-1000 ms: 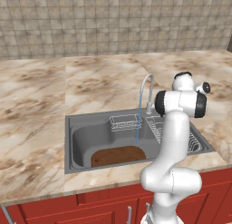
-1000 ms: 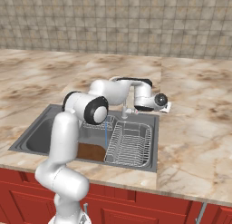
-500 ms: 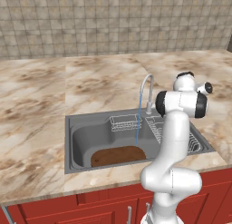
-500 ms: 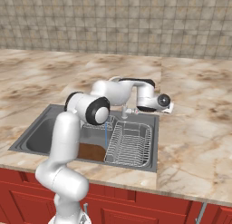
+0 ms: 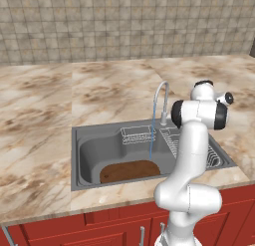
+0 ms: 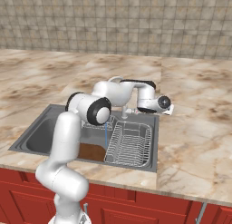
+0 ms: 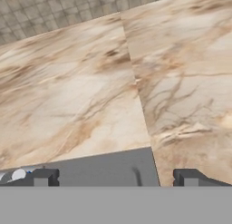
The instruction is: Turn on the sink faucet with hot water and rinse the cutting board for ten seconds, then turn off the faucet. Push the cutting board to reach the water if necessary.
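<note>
While the water (image 5: 150, 143) runs: step in hand looks like the rinse itself, a thin pale-blue stream dropping from the sink faucet (image 5: 162, 103) into the sink (image 5: 84, 150).
Stream and board: the stream's foot comes down at the far edge of the cutting board (image 5: 130, 171), near its right end — whether it truly wets the wood I cannot tell from these views.
Cutting board: a flat dark-brown wooden slab with rounded corners, lying on the basin floor against the near wall, partly hidden by the front rim.
Gripper: the gripper (image 7: 114, 177) is raised over the counter (image 7: 81, 96) behind the sink's back rim, just right of the faucet base; its two fingertips (image 7: 43, 177) stand well apart with nothing between them.
Beside the board: a wire basket (image 5: 138, 135) hangs at the back wall, and a dish rack (image 6: 130, 143) fills the basin's right part.
Next move, by my judgement: wait out the rinse with the hand near the faucet — then reach back to the handle to shut it off; if the stream misses, nudge the board toward the back first.
Risk: the arm passes beside the spout, so the return should stay wide of it.
</note>
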